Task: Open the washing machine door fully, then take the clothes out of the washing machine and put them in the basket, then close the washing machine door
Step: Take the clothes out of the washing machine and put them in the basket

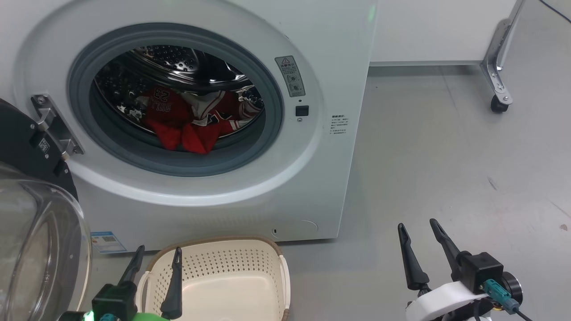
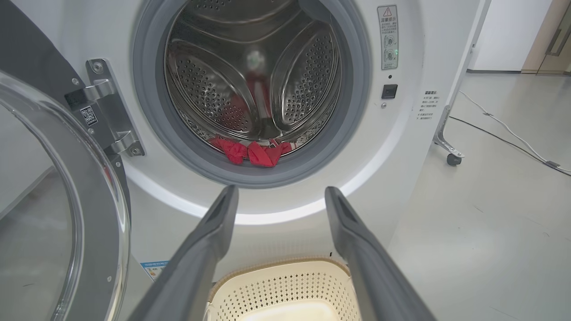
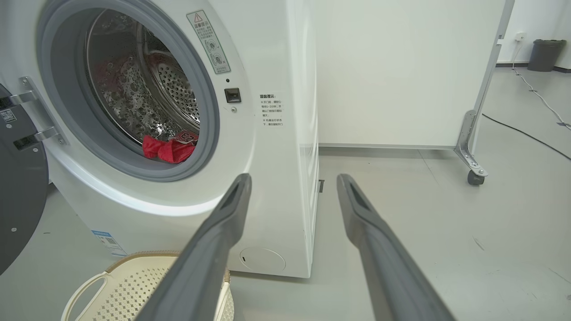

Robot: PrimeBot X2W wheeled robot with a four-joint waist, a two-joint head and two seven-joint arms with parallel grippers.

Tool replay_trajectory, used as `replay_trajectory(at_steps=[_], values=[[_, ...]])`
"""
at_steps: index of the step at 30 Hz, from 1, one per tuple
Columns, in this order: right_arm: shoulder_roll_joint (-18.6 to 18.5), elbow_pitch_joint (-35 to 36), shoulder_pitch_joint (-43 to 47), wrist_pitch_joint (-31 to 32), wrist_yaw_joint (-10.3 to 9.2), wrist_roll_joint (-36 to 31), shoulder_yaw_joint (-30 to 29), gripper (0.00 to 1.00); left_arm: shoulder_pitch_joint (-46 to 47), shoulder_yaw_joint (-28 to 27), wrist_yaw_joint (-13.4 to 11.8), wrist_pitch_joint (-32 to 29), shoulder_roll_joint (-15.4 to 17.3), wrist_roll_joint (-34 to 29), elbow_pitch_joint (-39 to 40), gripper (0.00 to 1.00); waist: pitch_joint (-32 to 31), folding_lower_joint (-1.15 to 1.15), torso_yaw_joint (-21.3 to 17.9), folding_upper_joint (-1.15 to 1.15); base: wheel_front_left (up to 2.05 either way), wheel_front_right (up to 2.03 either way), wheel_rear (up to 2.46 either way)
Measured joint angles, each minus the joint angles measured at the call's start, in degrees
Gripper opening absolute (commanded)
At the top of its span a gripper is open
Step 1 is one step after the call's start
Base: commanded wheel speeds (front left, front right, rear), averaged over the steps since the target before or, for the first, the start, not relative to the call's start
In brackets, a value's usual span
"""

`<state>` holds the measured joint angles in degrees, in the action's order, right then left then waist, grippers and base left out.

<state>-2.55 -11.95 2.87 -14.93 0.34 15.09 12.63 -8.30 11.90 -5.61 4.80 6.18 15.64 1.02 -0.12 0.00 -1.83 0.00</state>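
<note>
The white washing machine [image 1: 285,187] stands before me with its door [image 1: 31,232] swung wide open at the left, glass bowl bulging outward. Red clothes [image 1: 187,120] lie at the bottom of the steel drum, partly over the grey gasket; they also show as the clothes [image 2: 252,152] and clothes [image 3: 167,149]. The cream basket [image 1: 250,247] sits on the floor below the opening, with nothing in it. My left gripper [image 1: 158,256] is open over the basket's near left rim. My right gripper [image 1: 419,229] is open over bare floor, right of the machine.
A white panel on a metal castor leg [image 1: 498,96] stands at the back right. A cable [image 2: 504,133] runs across the grey floor on the right. The open door [image 2: 53,214] crowds the left side. A dark bin [image 3: 543,54] stands far off.
</note>
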Motion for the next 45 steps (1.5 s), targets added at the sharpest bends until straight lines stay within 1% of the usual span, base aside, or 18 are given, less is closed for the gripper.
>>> replay_trajectory(at_steps=[4, 10, 15, 18, 20, 23, 28, 34, 37, 42, 45], values=[[0.0, 0.0, 0.0, 0.0, -0.01, 0.0, 0.1, 1.00, 0.0, 0.3, 0.0, -0.3, 0.0, 0.1, -0.3, 1.00, 0.2, 0.00, 0.1, 0.00, 0.00, 0.00, 0.00], [0.0, 0.5, -0.1, 0.0, -0.03, -0.1, 0.4, 1.00, 0.3, 1.5, 0.4, -3.1, -0.3, 1.3, -1.3, 1.00, 2.1, 0.00, 0.1, 0.00, 0.00, 0.00, 0.00], [0.0, 1.6, -0.9, 0.0, -0.03, -1.2, 0.5, 1.00, 4.6, 2.9, 1.9, -6.4, -0.7, 2.4, -2.7, 1.00, 4.8, 0.00, 0.0, 0.00, 0.00, 0.00, 0.00], [0.0, 2.1, -1.8, 0.0, -0.02, -1.2, 0.6, 1.00, 7.0, 3.0, 2.0, -7.8, -1.1, 3.3, -3.3, 1.00, 6.1, 0.00, -0.1, 0.00, 0.00, 0.00, 0.00], [0.0, 2.8, -3.0, 0.0, 0.01, -1.4, 1.0, 1.00, 10.3, 3.0, 2.4, -10.4, -1.3, 4.3, -5.6, 1.00, 8.2, 0.00, -0.4, 0.00, 0.00, 0.00, 0.00], [0.0, 3.3, -3.7, 0.0, 0.01, -1.4, 1.2, 1.00, 12.5, 3.0, 2.9, -12.2, -1.3, 4.6, -7.2, 1.00, 9.7, 0.00, -0.6, 0.00, 0.00, 0.00, 0.00], [0.0, 4.2, -5.9, 0.0, 0.07, -2.2, 2.4, 1.00, 19.6, 2.8, 3.7, -15.6, -1.4, 5.2, -10.1, 1.00, 13.5, 0.00, -1.3, 0.00, 0.00, 0.00, 0.00], [-0.1, 5.4, -8.6, 0.0, 0.07, -1.9, 4.2, 1.00, 29.0, 1.4, 4.9, -19.7, -1.4, 7.4, -13.3, 1.00, 18.2, 0.00, -2.7, 0.00, 0.00, 0.00, 0.00], [-0.1, 6.1, -9.9, 0.0, 0.05, -1.3, 4.8, 1.00, 33.7, 0.3, 4.9, -21.2, -1.1, 7.5, -14.5, 1.00, 20.6, 0.00, -3.5, 0.00, 0.00, 0.00, 0.00], [-0.1, 7.0, -12.2, 0.0, -0.05, -0.3, 6.4, 1.00, 42.0, -2.1, 4.9, -23.0, 1.3, 7.5, -15.8, 1.00, 24.5, 0.00, -5.1, 0.00, 0.00, 0.00, 0.00], [-0.1, 7.5, -14.1, 0.0, -0.07, 0.6, 7.7, 1.00, 46.5, -3.4, 4.9, -23.9, 3.5, 6.8, -16.4, 1.00, 26.9, 0.00, -6.2, 0.00, 0.00, 0.00, 0.00]])
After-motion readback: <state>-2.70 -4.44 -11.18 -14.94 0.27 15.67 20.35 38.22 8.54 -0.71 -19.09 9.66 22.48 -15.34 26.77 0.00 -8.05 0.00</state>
